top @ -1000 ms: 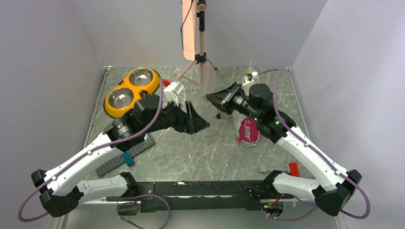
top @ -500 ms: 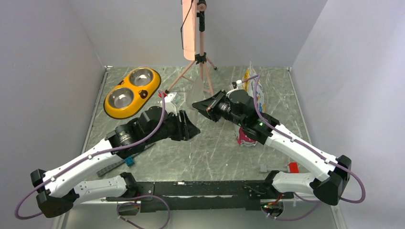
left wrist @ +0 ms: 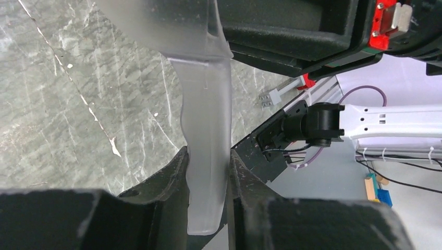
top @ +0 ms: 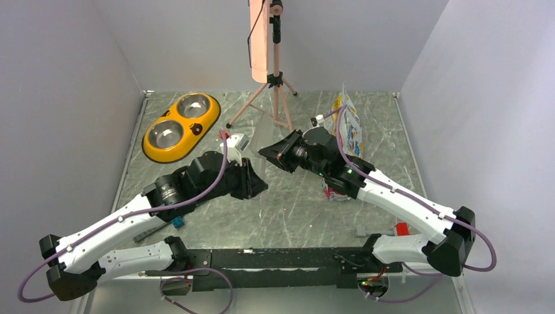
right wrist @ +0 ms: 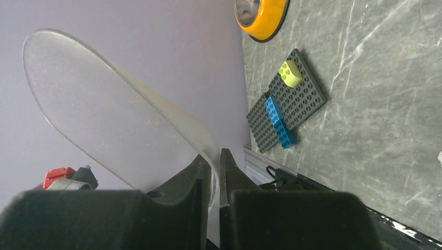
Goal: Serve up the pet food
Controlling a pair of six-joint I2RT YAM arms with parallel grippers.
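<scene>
My claw [right wrist: 215, 156] is pinched on the thin wall of a clear plastic scoop [right wrist: 104, 114], with a black finger [right wrist: 182, 187] on each side and hardly a gap between them. The scoop's rounded bowl fans up and to the left against a plain lilac-grey wall (the plastic is cloudy, so little shows through). To my right lies the grey marbled table [right wrist: 375, 104]. On it sits a dark studded baseplate [right wrist: 306, 96] carrying a yellow-green brick [right wrist: 290, 73] and blue bricks [right wrist: 272, 108]. Part of a yellow dish [right wrist: 266, 23] shows at the top edge.

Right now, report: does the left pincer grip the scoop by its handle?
Yes, the left pincer is clamped on the handle of the translucent scoop.
</scene>
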